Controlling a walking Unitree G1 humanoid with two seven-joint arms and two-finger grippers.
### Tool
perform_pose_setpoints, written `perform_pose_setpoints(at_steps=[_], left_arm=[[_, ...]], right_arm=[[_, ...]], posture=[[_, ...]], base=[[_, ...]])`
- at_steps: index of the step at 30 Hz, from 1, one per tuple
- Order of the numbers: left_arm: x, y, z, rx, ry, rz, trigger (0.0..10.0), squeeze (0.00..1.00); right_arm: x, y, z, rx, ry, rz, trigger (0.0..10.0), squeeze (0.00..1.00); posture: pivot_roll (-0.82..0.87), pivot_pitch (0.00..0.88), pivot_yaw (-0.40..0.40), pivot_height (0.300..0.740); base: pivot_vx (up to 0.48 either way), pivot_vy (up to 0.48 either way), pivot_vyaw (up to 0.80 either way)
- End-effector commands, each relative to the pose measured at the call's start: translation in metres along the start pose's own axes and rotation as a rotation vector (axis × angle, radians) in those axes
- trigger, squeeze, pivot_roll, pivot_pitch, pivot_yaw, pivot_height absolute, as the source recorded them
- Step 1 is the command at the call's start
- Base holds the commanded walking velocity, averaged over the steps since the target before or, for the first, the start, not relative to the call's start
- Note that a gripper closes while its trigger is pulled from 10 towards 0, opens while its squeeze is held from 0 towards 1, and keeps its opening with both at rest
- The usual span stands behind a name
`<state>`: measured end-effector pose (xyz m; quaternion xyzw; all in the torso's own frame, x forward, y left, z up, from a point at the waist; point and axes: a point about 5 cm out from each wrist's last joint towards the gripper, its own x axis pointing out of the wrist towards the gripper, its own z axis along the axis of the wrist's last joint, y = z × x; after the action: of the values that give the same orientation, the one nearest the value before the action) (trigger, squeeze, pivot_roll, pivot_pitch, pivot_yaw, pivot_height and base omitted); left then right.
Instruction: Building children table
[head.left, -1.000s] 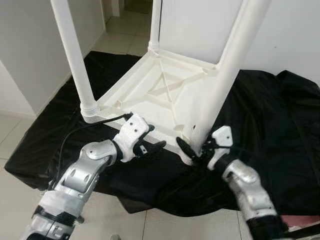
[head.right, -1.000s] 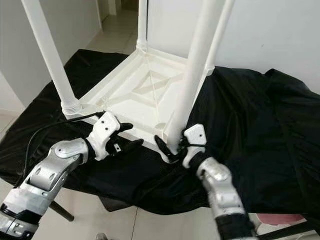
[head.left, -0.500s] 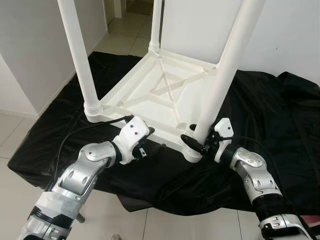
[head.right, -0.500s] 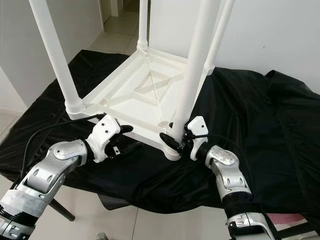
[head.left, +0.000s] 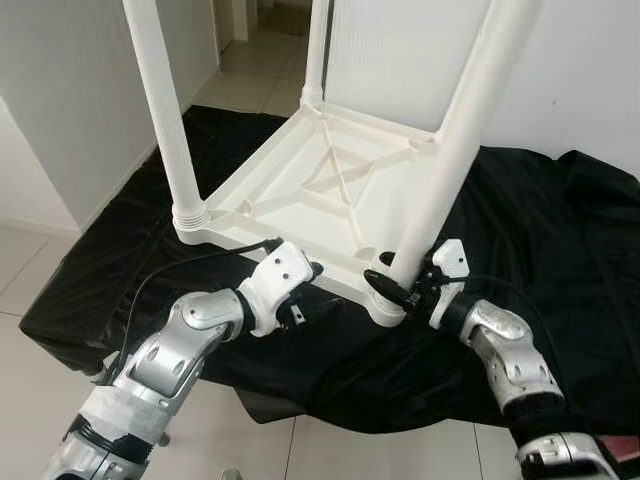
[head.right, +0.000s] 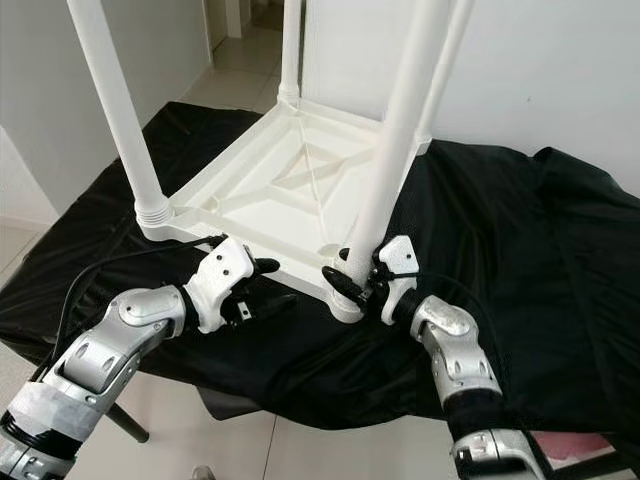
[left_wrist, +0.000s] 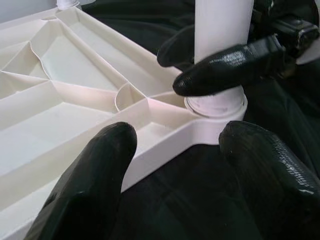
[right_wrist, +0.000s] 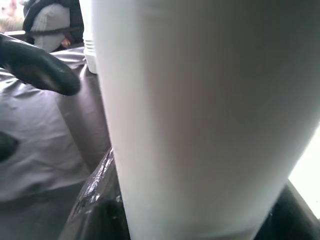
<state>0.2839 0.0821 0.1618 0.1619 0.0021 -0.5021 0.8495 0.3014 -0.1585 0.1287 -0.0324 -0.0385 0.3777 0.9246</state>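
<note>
A white plastic children's table (head.left: 330, 190) lies upside down on a black cloth (head.left: 560, 250), its legs pointing up. My right gripper (head.left: 396, 288) is shut on the near right leg (head.left: 450, 170) just above its socket at the table's front corner; that leg (right_wrist: 200, 115) looms close in the right wrist view. My left gripper (head.left: 314, 286) is open at the table's front rim, left of that corner. In the left wrist view its fingers (left_wrist: 95, 170) straddle the rim (left_wrist: 165, 145), and a right finger (left_wrist: 225, 62) presses on the leg.
Another leg (head.left: 165, 110) stands at the near left corner and one (head.left: 318, 50) at the far corner. The cloth covers a low platform with tiled floor (head.left: 40, 270) around it. White walls are on the left and behind, and a doorway (head.left: 270, 20) is at the back.
My left gripper has slid a little right along the front rim toward the corner. The right gripper keeps its hold on the leg, its forearm swung outward.
</note>
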Motion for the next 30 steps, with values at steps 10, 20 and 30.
perform_pose_setpoints(at_steps=[10,20,30], left_arm=[[0.002,0.001,0.002,-0.019,-0.035,-0.050,10.0,0.00],[0.004,0.003,0.003,-0.014,-0.037,-0.058,10.0,0.00],[0.006,0.003,0.003,-0.017,-0.041,-0.058,10.0,0.00]], right_arm=[[-0.013,0.003,-0.002,-0.020,-0.001,-0.366,10.0,0.00],[-0.020,0.017,-0.004,0.064,-0.002,-0.800,10.0,0.00],[-0.002,0.044,-0.003,0.084,0.007,-0.866,10.0,0.00]], posture=[[-0.03,0.011,-0.062,0.740],[-0.04,0.010,-0.055,0.740],[-0.04,0.002,-0.056,0.740]], base=[[0.000,0.000,0.00],[0.000,0.000,0.00],[0.000,0.000,0.00]])
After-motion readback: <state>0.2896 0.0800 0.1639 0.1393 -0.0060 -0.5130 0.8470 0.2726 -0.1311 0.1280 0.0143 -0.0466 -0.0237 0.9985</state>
